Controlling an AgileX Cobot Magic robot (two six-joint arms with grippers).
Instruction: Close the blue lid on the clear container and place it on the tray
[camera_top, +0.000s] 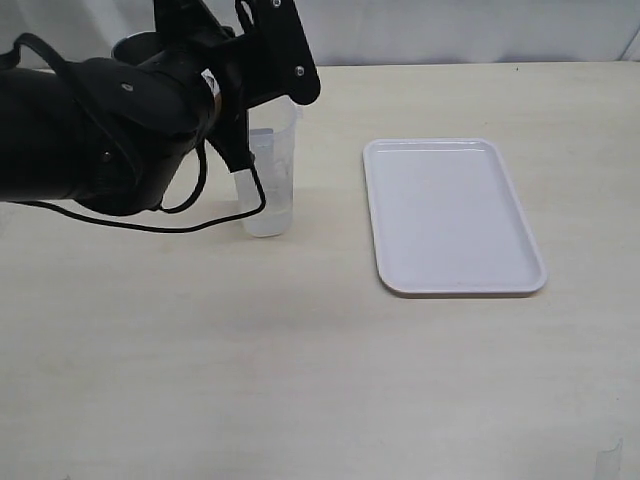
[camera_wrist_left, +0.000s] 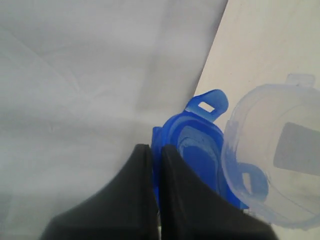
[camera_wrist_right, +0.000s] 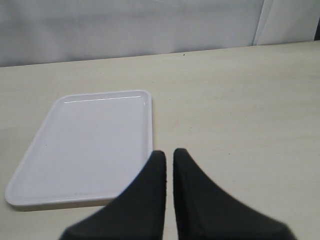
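Blue lid: up at rim level beside the clear container, tilted, one slotted flap sticking out away from me. Its near edge runs straight into the slit at the tips of my left jaws. Left jaws are nearly together with only a hairline gap, and as far as I can see they pinch that thin edge. Part of the lid shows through the container's rim, so the two overlap in the left wrist view. I can't tell whether they touch.

Lid is not seated on the container. The mouth is uncovered on the side I can see.

Exterior view: clear container stands upright on the table, toward the back left. My left arm hangs over and in front of its top, hiding the rim and the lid there. A black cable loops off the arm and crosses the front of the container.

Tray lies flat on the table to the right of the container, well apart from it, with nothing on it.

Right jaws: pressed almost together, nothing between them, hovering over the table with the tray some way ahead and off to the left in the right wrist view.
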